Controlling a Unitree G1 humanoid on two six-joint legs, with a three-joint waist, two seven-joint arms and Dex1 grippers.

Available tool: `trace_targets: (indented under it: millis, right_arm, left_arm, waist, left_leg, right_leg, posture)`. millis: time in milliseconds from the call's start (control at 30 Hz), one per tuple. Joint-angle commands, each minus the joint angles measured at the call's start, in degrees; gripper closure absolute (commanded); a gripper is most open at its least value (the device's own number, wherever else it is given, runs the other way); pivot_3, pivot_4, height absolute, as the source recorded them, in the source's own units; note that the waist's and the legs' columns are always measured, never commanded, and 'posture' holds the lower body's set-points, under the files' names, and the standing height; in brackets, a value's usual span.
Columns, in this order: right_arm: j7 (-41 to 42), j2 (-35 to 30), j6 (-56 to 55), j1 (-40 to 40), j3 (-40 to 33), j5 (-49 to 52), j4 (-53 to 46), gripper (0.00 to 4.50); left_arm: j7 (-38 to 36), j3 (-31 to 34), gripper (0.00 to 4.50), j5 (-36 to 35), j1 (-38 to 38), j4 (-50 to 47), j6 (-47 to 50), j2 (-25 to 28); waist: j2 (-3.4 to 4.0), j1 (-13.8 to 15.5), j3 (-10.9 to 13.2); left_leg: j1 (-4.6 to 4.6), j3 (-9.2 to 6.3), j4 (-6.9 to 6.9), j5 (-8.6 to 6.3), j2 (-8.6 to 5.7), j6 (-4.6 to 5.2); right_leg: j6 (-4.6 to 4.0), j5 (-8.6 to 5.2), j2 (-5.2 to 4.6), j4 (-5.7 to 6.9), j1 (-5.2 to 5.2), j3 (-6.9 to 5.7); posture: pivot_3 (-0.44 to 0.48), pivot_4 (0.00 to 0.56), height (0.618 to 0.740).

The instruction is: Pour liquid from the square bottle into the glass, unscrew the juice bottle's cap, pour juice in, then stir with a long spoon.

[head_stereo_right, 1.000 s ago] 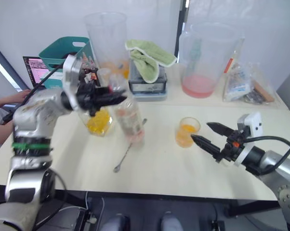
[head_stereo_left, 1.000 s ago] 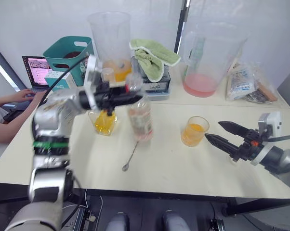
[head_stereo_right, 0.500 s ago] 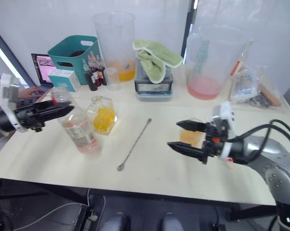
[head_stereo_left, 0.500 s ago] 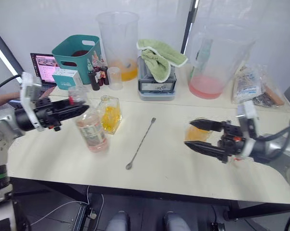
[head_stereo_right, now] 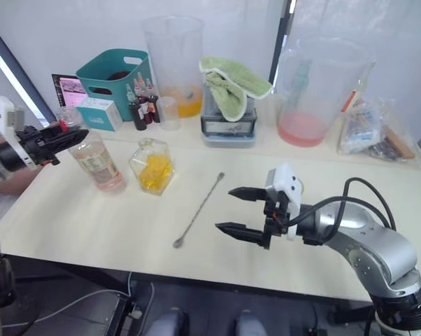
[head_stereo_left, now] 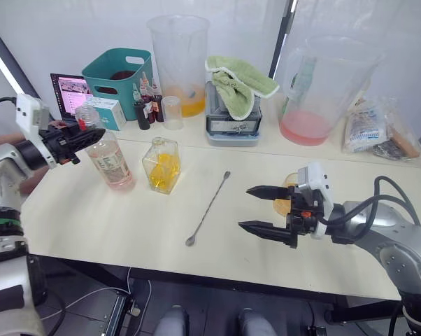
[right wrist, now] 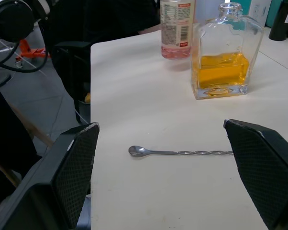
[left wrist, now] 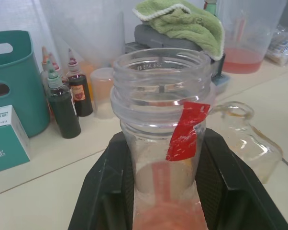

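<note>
The left gripper [head_stereo_left: 84, 136] clamps the neck of the slim clear plastic juice bottle [head_stereo_left: 107, 155], which is held uncapped just above the left of the cream table [head_stereo_left: 112, 217]. The right gripper [head_stereo_left: 256, 208] hovers with fingers spread wide near the thin silver long spoon [head_stereo_left: 208, 208]. The small glass [head_stereo_left: 286, 199] of orange liquid appears partly hidden behind it.

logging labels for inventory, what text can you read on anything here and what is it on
No text reads clearly.
Juice bottle label: print too small.
Teal-and-white box: print blurred.
Laptop screen: unreadable.
Snack bag: print blurred.
Red tape on the bottle neck: blank.
</note>
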Motion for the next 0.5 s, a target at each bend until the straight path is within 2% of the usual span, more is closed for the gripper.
trace_targets:
  millis: [33,267,500]
  right_arm:
    - [-1.4,1.0,-0.5,0.9,-1.4,0.6,-2.7,0.08]
    - [-3.5,1.0,0.3,3.3,-3.4,1.4,-4.8,0.08]
    - [-5.5,0.3,1.3,4.3,-6.4,3.4,-5.5,0.08]
  left_arm:
    - [3.0,0.2,3.18,1.6,-6.8,7.8,-7.3,-2.5]
    - [4.1,-1.1,3.18,5.0,-10.5,17.9,-14.5,-5.6]
    - [1.9,-2.4,3.18,6.7,-8.9,17.0,-17.1,-5.6]
  waist:
    - [-0.13,0.0,0.0]
    - [-0.2,-1.3,0.0]
    - [-0.22,-1.5,0.0]
  left_leg:
    - [-0.01,-0.02,0.0,0.0,0.01,-0.01]
    - [-0.04,-0.02,-0.05,0.0,0.04,0.0]
    - [-0.02,-0.05,-0.03,0.0,0.03,0.0]
  right_leg:
    - [0.0,0.0,0.0,0.0,-0.01,-0.05]
    - [0.0,0.0,0.01,0.06,-0.12,-0.07]
    - [0.0,0.0,0.0,0.07,-0.06,-0.11]
  posture:
    - [0.0,0.15,0.74]
    - [0.0,0.15,0.74]
    - [0.0,0.15,0.74]
